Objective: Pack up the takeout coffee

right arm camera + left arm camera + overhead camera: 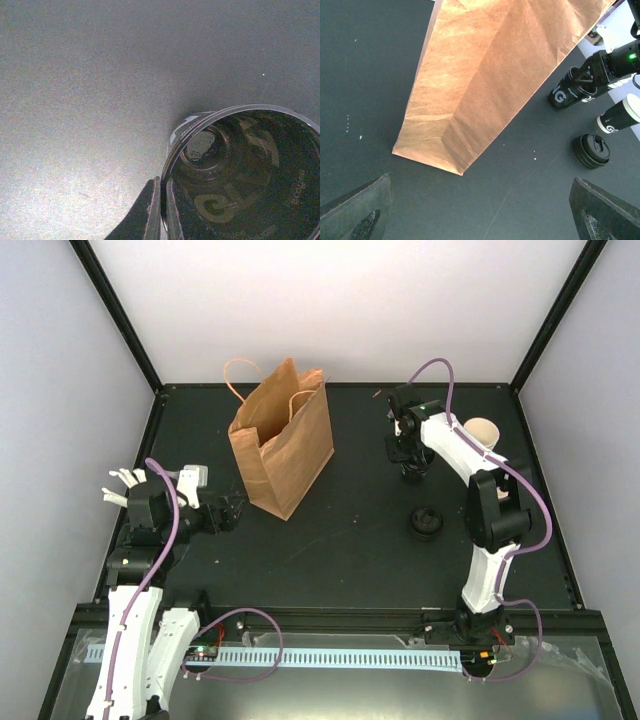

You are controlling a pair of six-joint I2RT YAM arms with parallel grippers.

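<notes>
The takeout coffee (484, 430), a black cup with white print and a cream-white inside, stands at the far right, partly behind my right arm. It also shows in the left wrist view (619, 116). My right gripper (161, 184) is shut on the rim of another black cup with a dark inside (240, 175), left of the takeout coffee; one finger is inside and one outside. That cup and gripper (592, 75) also show in the left wrist view (564, 93). My left gripper (228, 514) is open and empty, low by the near corner of the brown paper bag (283, 440).
The bag stands upright and open at the back middle, its base corner in the left wrist view (455, 150). A black lid (425, 522) lies on the dark table in front of the cups. White walls stand behind and at both sides.
</notes>
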